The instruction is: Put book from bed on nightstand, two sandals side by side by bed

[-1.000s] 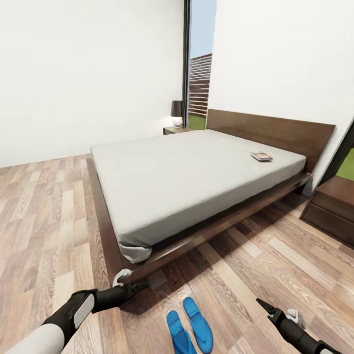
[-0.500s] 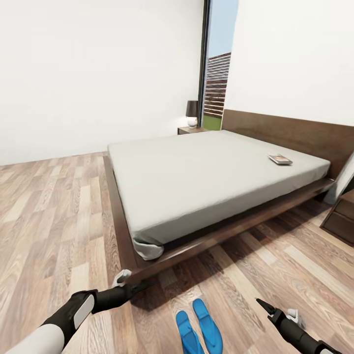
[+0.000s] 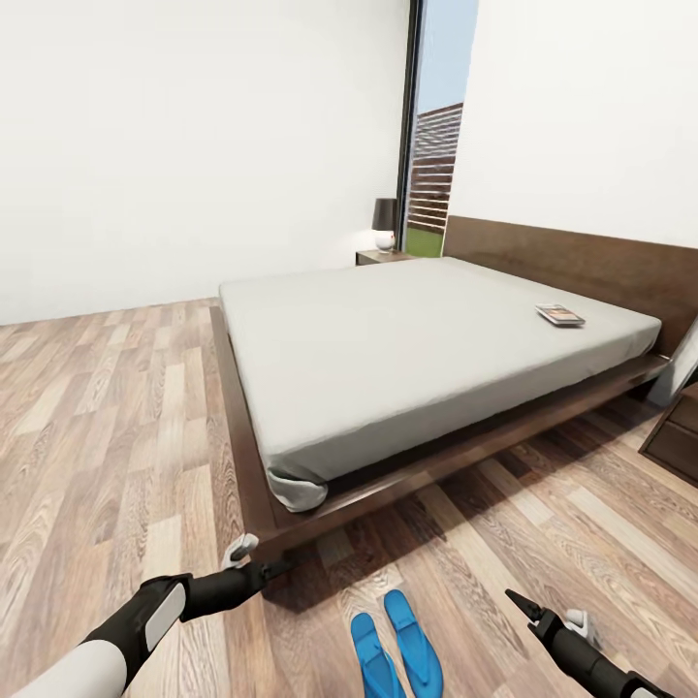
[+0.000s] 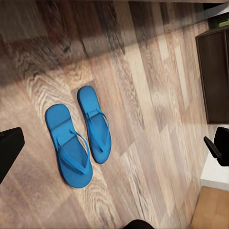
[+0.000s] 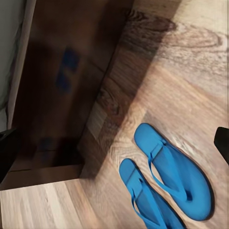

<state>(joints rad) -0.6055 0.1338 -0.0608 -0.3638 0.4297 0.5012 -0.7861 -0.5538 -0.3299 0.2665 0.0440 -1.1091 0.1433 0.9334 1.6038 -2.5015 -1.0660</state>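
Note:
The book (image 3: 560,315) lies flat on the grey mattress of the bed (image 3: 417,339), near the headboard at the right. The two sandals, bright blue, lie side by side on the wood floor just off the bed's foot corner, one (image 3: 373,661) beside the other (image 3: 411,640). They also show in the left wrist view (image 4: 69,146) (image 4: 95,124) and the right wrist view (image 5: 176,174) (image 5: 143,196). One nightstand (image 3: 380,256) stands at the bed's far side, another (image 3: 677,438) at the right edge. My left gripper (image 3: 258,560) hangs open left of the sandals, my right gripper (image 3: 545,609) open to their right; both hold nothing.
A dark lamp (image 3: 385,225) stands on the far nightstand beside a tall window (image 3: 433,155). The bed's dark wooden frame corner (image 3: 276,531) juts out just ahead of my left gripper. Open plank floor stretches left of the bed and between the bed and the right nightstand.
The whole view has swung, so bed, book and sandals sit further right in the picture. Both arms hold the same pose, and nothing was taken hold of.

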